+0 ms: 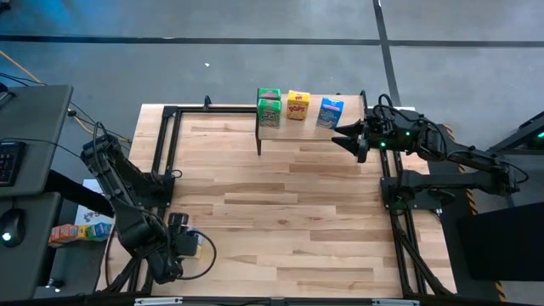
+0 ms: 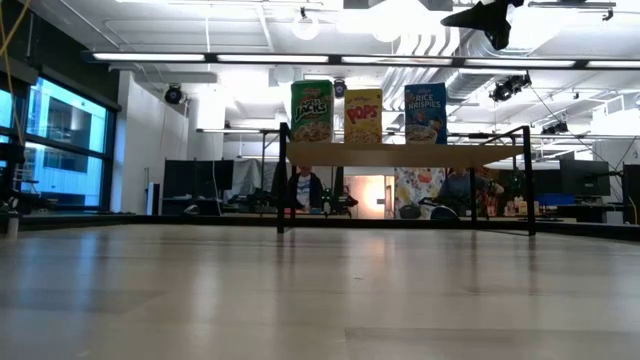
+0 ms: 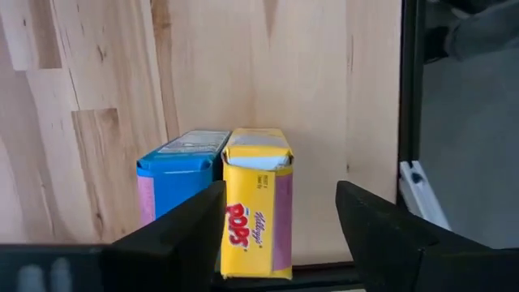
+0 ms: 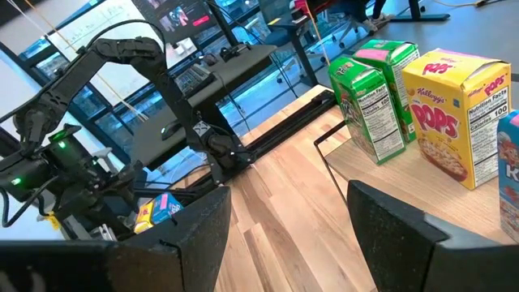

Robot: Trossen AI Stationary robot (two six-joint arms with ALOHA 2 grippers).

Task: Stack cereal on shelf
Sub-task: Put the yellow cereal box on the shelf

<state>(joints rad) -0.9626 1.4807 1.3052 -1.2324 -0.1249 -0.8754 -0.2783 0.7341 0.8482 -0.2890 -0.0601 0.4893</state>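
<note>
The high view is showing the shelf (image 1: 306, 134) sitting at the far edge of the table (image 1: 280, 221), with four cereal boxes on it: two green boxes (image 1: 269, 106) pressed one behind the other, a yellow box (image 1: 297, 104) just beside them, and a blue box (image 1: 330, 112) a little apart. The low view is hiding the rear green box but is giving the fronts: the green one (image 2: 312, 111) is reading "Jacks", the yellow one (image 2: 363, 115) "POPS", the blue one (image 2: 425, 113) "RICE KRISPIES".

The right hand (image 1: 348, 136) is hovering beside the blue box at the shelf's end, its fingers standing apart and gripping nothing; its wrist view is showing "Kellogg's POPS" (image 4: 454, 113) and a "Nutrition Facts" panel on the green pair (image 4: 377, 97).

The left hand (image 1: 189, 242) is hanging over the table's near left corner. Its wrist view is revealing what lies below it: a second yellow "POPS" box (image 3: 255, 203) and a second blue box (image 3: 174, 182) standing side by side, touching. The fingers (image 3: 174, 235) are spread on either side of the yellow one; whether they are pressing it cannot be told.
</note>
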